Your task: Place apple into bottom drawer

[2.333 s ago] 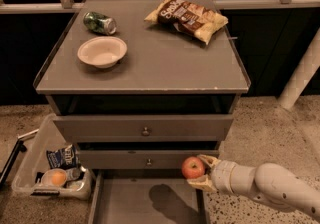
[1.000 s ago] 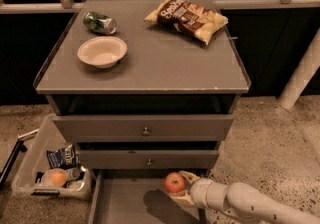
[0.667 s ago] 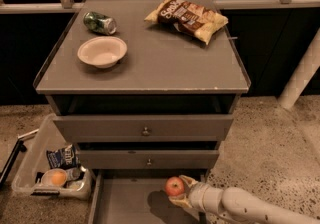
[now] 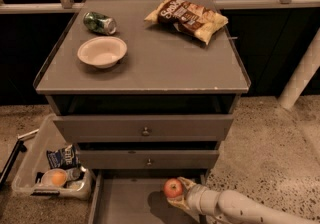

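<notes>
Right, the apple (image 4: 173,187) is red and round, sitting in the grasp of the gripper (image 4: 175,192), whose pale fingers (image 4: 188,184) are clenched on it from the right. It hangs over the bottom drawer (image 4: 122,202), which is pulled out, towards that tray's right side, and a dark shadow falls on the grey floor just beneath. The white arm (image 4: 240,208) comes in from the lower right corner.

Above the open tray are two closed drawer fronts, the lower knob (image 4: 148,161) and the upper knob (image 4: 145,131) both facing us. Up on the cabinet top (image 4: 165,65) a white bowl (image 4: 102,51) stands at the left, a green can (image 4: 99,22) lies on its side behind it, and a chip bag (image 4: 186,18) lies at the back right.

Down on the floor to the left is a clear bin (image 4: 30,168), holding an orange round item (image 4: 57,177) and a blue packet (image 4: 62,157).
</notes>
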`<state>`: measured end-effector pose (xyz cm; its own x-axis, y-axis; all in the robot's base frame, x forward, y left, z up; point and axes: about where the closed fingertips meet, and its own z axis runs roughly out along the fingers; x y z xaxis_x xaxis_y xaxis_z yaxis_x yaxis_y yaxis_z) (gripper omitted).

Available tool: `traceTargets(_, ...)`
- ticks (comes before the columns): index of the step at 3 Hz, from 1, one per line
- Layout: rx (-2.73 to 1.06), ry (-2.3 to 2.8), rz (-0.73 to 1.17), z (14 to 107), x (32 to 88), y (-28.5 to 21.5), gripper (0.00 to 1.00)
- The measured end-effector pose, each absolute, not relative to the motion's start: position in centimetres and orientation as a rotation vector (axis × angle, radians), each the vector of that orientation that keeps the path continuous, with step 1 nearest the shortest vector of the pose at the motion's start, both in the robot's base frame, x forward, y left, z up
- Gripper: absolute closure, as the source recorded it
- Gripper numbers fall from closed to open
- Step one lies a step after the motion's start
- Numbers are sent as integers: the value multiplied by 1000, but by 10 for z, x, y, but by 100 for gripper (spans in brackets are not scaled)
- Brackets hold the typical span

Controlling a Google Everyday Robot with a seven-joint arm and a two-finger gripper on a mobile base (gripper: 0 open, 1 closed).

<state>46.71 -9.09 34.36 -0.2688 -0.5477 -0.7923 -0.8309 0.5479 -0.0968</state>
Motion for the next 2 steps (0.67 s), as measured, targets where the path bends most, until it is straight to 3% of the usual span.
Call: traceTargets(2, -1169, 1915, 306, 269, 488, -75, 100)
